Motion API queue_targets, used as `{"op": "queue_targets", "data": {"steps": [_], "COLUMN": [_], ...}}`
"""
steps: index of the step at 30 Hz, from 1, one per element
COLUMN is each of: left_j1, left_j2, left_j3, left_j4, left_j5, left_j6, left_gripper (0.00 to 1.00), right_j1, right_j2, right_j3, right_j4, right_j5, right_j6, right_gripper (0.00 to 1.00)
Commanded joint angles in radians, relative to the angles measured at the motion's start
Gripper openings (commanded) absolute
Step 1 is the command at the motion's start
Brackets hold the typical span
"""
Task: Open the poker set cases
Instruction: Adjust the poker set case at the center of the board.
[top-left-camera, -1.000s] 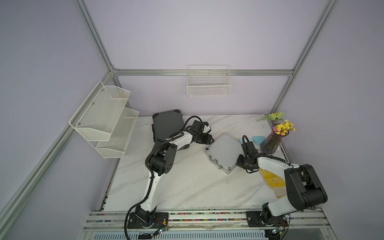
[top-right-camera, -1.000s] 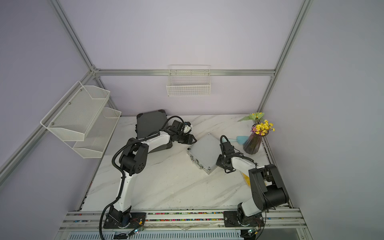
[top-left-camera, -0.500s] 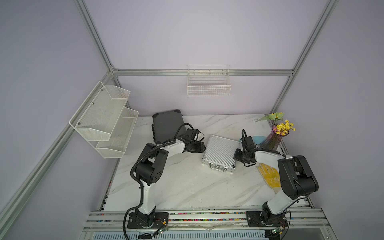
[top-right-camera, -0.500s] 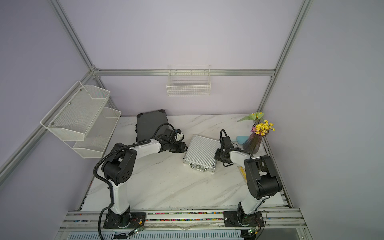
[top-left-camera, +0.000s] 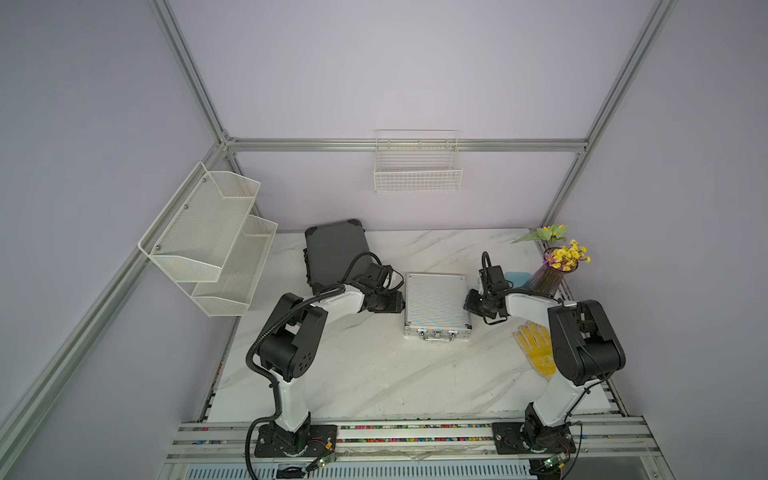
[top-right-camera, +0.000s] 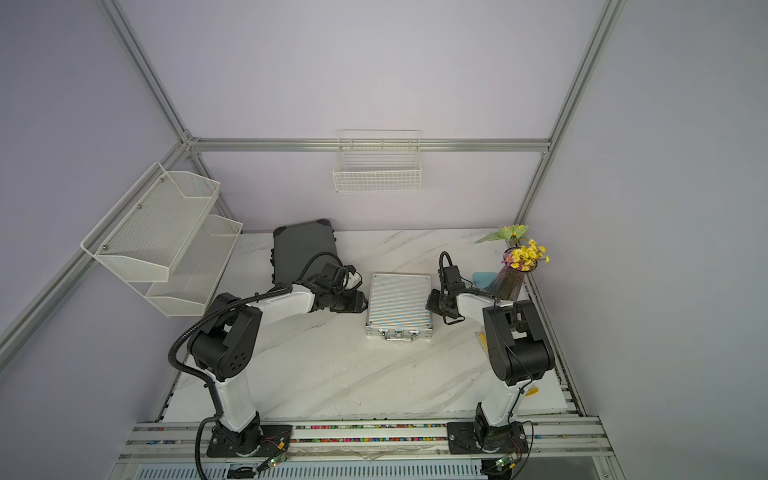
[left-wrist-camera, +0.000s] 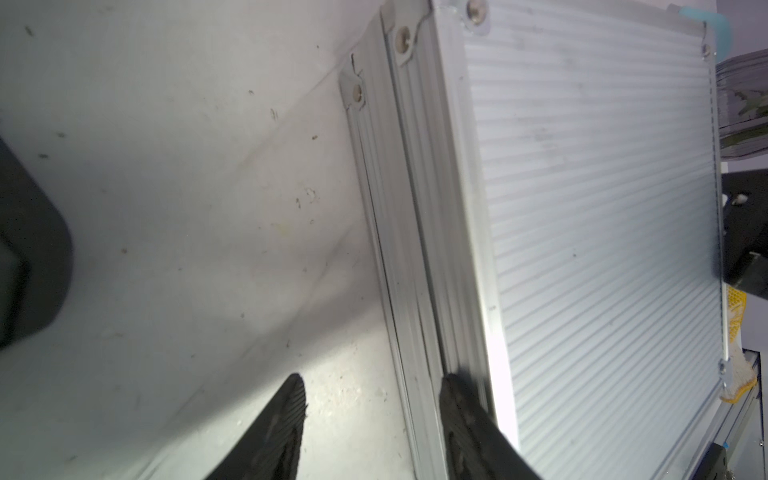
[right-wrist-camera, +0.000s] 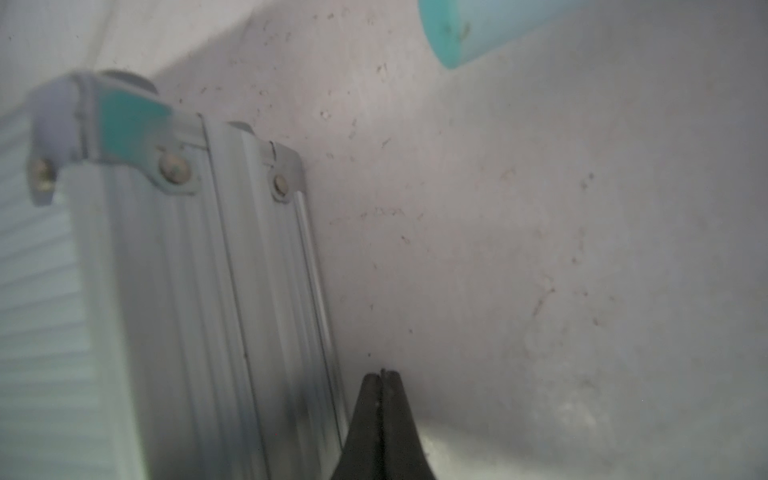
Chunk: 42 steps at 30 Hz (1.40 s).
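Between the left hand (left-wrist-camera: 372, 382), half open against its side, and the right hand (right-wrist-camera: 381, 374), pinched together beside it, the silver case (top-left-camera: 436, 301) lies closed on the bench (top-left-camera: 374, 374), dark grey case (top-left-camera: 332, 253) beyond the left hand.

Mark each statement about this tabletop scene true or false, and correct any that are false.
1. The silver case lies flat with its lid shut. True.
2. Its handle faces the back wall. False: it faces the arms' bases.
3. The right gripper has its fingertips pressed together beside the silver case. True.
4. The dark grey case stands open. False: it lies shut at the rear.
5. The yellow glove lies on the silver case. False: it lies on the table by the right arm.
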Motion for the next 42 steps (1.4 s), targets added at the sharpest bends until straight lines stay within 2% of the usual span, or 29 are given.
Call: {"op": "queue_targets", "data": {"steps": [1,7,11,13,16,18,21,26,30,37,42], "left_j1": [-0.080,-0.080,-0.070,-0.065,-0.056,-0.048,-0.037,-0.033,-0.035,-0.039,-0.041], "left_j2": [-0.061,-0.082,-0.109,-0.127,-0.161,-0.182,-0.209,-0.224,-0.180,-0.106,-0.042], "left_j3": [-0.025,-0.029,-0.034,-0.035,-0.038,-0.040,-0.044,-0.047,-0.024,-0.010,0.008], "left_j4": [0.014,0.013,0.009,0.007,0.002,-0.004,-0.015,0.008,0.052,0.105,0.123], "left_j5": [0.218,0.174,0.140,0.133,0.115,0.098,0.071,0.099,0.173,0.206,0.227], "left_j6": [0.002,0.007,0.012,0.012,0.013,0.016,0.015,-0.025,-0.065,-0.096,-0.114], "left_gripper": [0.54,0.56,0.58,0.58,0.59,0.59,0.61,0.66,0.67,0.63,0.56], "right_j1": [0.028,-0.005,-0.058,-0.090,-0.126,-0.137,-0.141,-0.140,-0.141,-0.141,-0.140], "right_j2": [0.020,-0.016,-0.072,-0.110,-0.159,-0.190,-0.264,-0.441,-0.506,-0.427,-0.345], "right_j3": [0.046,0.040,0.037,0.040,0.061,0.073,0.049,-0.060,-0.140,-0.202,-0.216], "right_j4": [0.102,0.083,0.048,0.027,-0.029,-0.071,-0.115,-0.174,-0.192,-0.106,-0.047], "right_j5": [-0.118,-0.098,-0.083,-0.071,-0.055,-0.044,-0.042,-0.098,-0.150,-0.175,-0.238], "right_j6": [0.010,0.001,-0.010,-0.016,-0.033,-0.039,-0.031,0.005,0.009,0.008,0.014], "right_gripper": [0.00,0.01,0.07,0.15,0.40,0.48,0.54,0.56,0.56,0.60,0.56]}}
